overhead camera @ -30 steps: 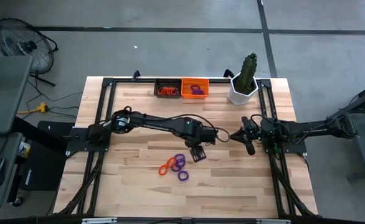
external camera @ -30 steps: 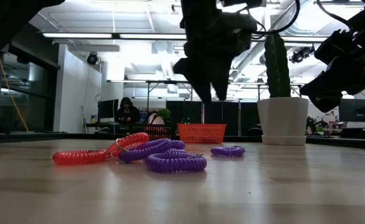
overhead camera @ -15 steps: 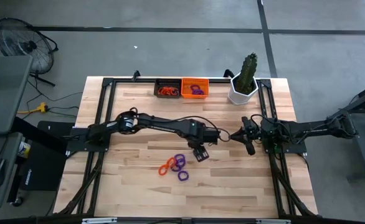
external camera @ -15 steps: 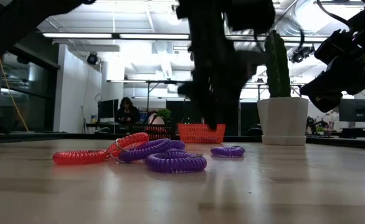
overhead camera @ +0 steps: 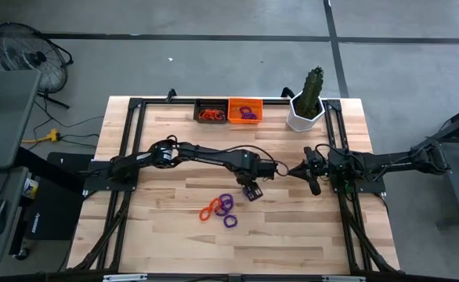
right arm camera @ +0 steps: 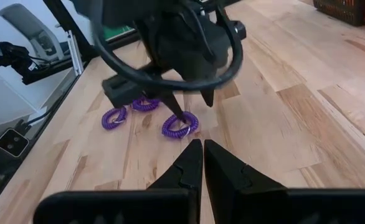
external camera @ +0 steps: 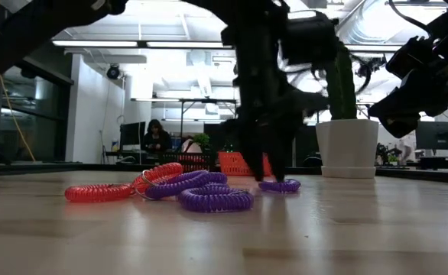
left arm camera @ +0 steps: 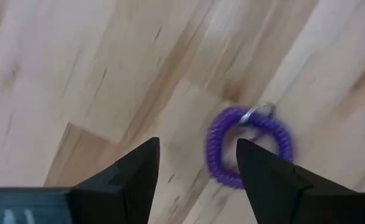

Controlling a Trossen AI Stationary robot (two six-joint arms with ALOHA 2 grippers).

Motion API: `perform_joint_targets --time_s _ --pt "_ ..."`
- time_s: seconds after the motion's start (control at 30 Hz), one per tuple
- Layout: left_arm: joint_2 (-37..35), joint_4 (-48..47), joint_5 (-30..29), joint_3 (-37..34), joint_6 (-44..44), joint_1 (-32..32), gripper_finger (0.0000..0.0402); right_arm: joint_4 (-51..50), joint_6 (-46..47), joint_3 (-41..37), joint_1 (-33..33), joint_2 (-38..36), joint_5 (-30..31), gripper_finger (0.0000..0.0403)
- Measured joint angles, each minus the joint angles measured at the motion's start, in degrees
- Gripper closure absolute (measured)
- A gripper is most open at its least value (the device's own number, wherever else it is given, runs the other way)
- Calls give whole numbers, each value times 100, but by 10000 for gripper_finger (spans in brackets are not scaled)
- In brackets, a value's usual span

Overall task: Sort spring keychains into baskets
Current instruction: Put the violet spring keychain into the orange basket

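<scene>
My left gripper (overhead camera: 251, 192) is open and points down, low over a single purple spring keychain (left arm camera: 251, 146) that lies flat on the table apart from the rest. Its fingertips stand on either side of one edge of the ring (right arm camera: 180, 124), one of them over the coil. To its left lie two orange keychains (overhead camera: 208, 210) and three purple ones (overhead camera: 226, 204) in a loose cluster. A black basket (overhead camera: 211, 110) and an orange basket (overhead camera: 245, 110) stand side by side at the far edge. My right gripper (right arm camera: 202, 149) waits shut at the table's right.
A white pot with a cactus (overhead camera: 306, 110) stands at the far right corner, next to the orange basket. Black frame rails (overhead camera: 135, 157) run along the table's edges. Bare wood lies between the keychains and the baskets.
My left gripper has come down from well above the table to just over the single purple keychain, staying open. The keychains have not moved.
</scene>
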Motion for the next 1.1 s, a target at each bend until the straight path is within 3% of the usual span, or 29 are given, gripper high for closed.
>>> perform_joint_targets --time_s 0.7,1.1 --pt "260 -124 347 36 572 -40 198 -3 0 -2 -1 1 0 391" --pt "267 -211 329 26 612 -28 308 -3 0 -2 -1 1 0 391"
